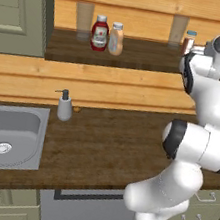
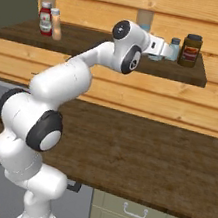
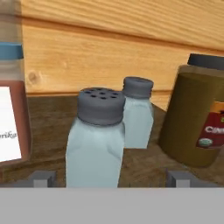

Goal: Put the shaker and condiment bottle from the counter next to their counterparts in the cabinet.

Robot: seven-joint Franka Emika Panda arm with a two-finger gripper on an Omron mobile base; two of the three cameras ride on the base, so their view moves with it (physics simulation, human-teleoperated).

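The shaker (image 3: 94, 144) is standing between the gripper (image 3: 111, 178)'s parted fingers, its blue twin (image 3: 138, 114) just beyond; backing straight out is avoiding tipping it.

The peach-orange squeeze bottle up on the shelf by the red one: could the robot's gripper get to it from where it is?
Probably yes. The condiment bottle stands far along the cabinet from the gripper, beside the red sauce bottle, with a blue-capped jar between.
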